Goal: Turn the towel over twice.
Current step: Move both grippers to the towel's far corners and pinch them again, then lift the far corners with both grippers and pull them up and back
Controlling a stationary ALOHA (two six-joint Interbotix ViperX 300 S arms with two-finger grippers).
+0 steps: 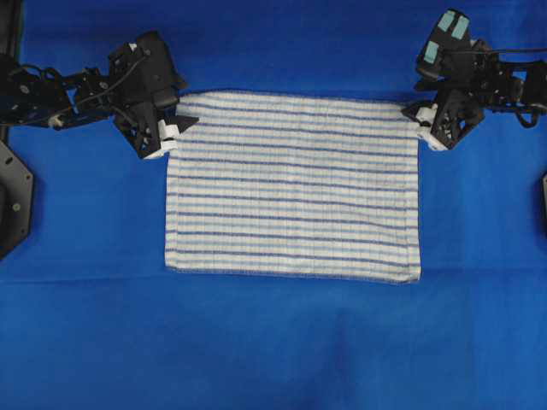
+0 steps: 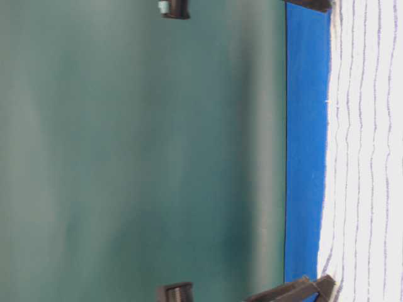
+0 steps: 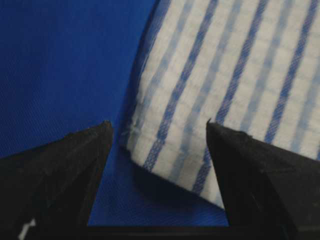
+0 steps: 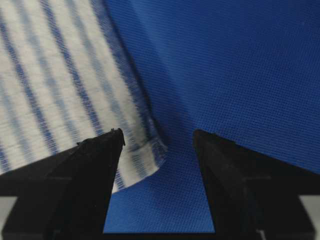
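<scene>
The towel (image 1: 291, 188), white with thin dark-blue and light-blue stripes, lies spread flat in the middle of the blue table cover. My left gripper (image 1: 174, 128) sits at its far left corner, open. In the left wrist view that towel corner (image 3: 180, 150) lies between the two spread black fingers (image 3: 85, 150), a shadow beneath it. My right gripper (image 1: 420, 121) is at the far right corner, also open. The right wrist view has that corner (image 4: 142, 155) curled up slightly beside one finger (image 4: 100, 160), blue cover in the rest of the gap. Neither gripper holds anything.
The blue table cover (image 1: 273, 342) stretches wide on all sides of the towel. Black arm bases stand at the left edge (image 1: 13, 205) and the right edge (image 1: 542, 201). In the table-level view the towel's far edge (image 2: 330, 157) lies flat before a green wall.
</scene>
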